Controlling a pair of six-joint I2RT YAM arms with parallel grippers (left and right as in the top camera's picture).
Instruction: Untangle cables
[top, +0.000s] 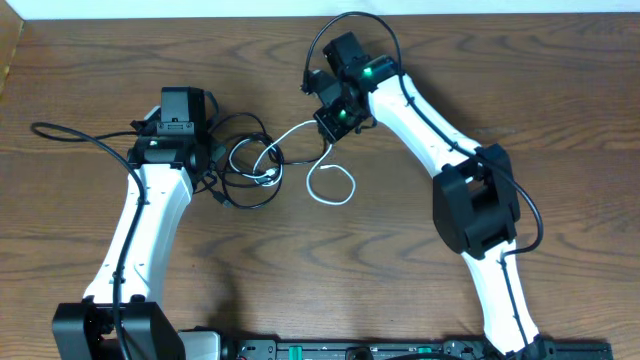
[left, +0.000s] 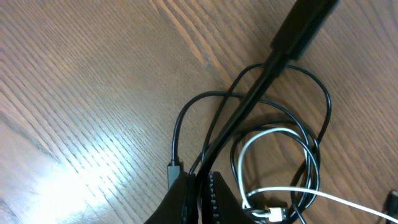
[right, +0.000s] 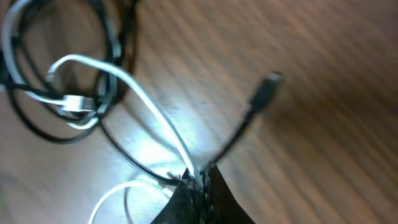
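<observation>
From overhead, you see the job only partly done. Two long, thin black cords lie in overlapping loops a little left of the middle of the brown wooden tabletop, between the two arms. The shorter, thin white cord runs out of those loops towards the right edge and ends in a loose curl of its own. Your right pincer sits over the white cord where it leaves the bundle. Your left pincer is at the bundle's left side.

In the left wrist view, your left pincer looks closed, with a dark strand coming out between its fingers, so judge it as gripping a black cord. The white cord arcs inside the black loops, and its small white plug rests among them.

In the right wrist view, your right pincer is closed on the white cord. A free black cord end with a small black plug reaches the same fingertips; you cannot tell whether it is pinched too.

What is left, by this look: draw the white plug end clear of the black loops, then lay the three cords apart.
</observation>
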